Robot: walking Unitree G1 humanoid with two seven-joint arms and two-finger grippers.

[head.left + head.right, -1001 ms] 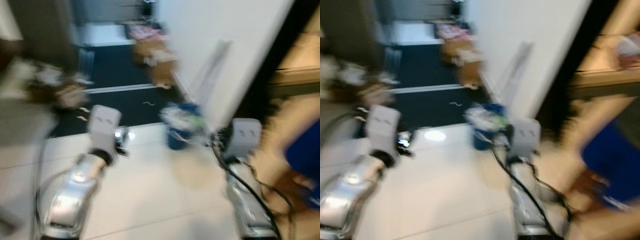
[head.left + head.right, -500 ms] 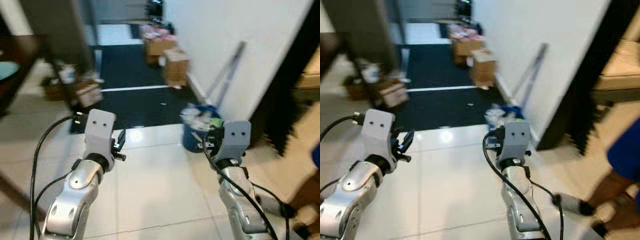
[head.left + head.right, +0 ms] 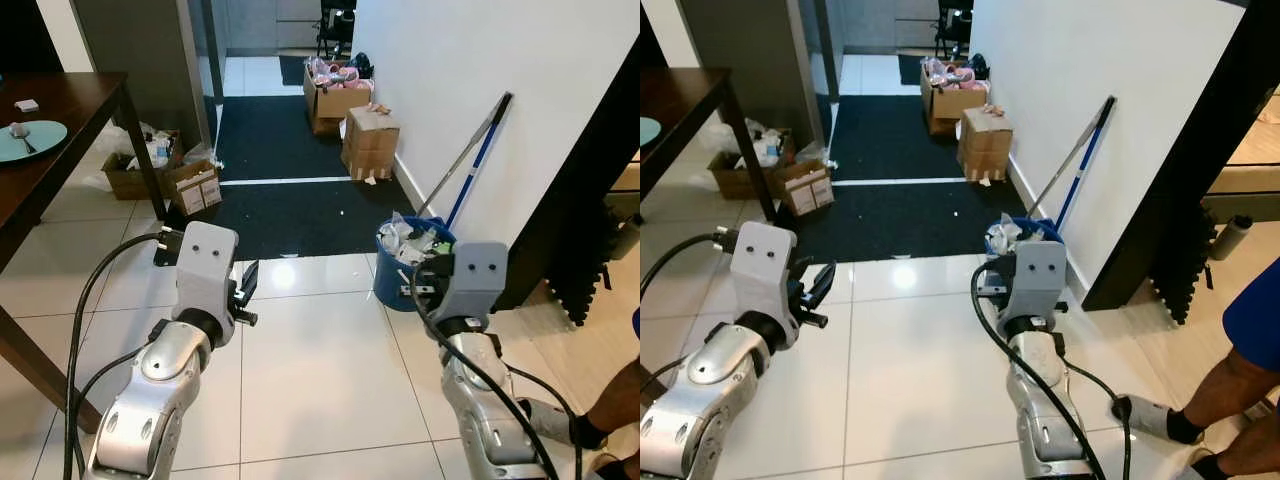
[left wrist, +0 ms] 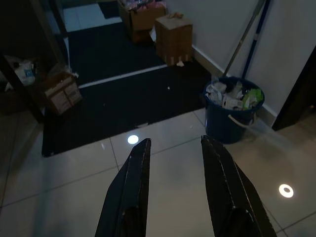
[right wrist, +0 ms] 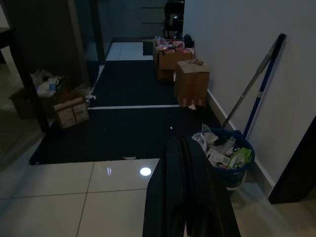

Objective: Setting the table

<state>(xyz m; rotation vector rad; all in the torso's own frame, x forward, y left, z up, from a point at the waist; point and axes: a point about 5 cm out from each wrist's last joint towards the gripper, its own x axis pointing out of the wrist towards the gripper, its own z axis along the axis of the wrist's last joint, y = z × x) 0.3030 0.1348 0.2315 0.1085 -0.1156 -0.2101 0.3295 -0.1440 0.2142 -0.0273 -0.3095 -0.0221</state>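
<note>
The left gripper hung over the tiled floor with fingers parted and empty. The right gripper had its fingers pressed together, holding nothing. A teal plate lay on the table, well to the left gripper's left; a bucket stood just beyond the right gripper.

glossy pale floor tiles spread underfoot, catching a round glint of light. a dark mat runs on toward the far doorway. a white wall rises on the right, with a blue-handled mop leaning on it above a blue bucket stuffed with rubbish. cardboard boxes stand along the wall's foot, more boxes sit by a grey partition. a dark wooden table stands at left. a black panel edges the wall.
</note>
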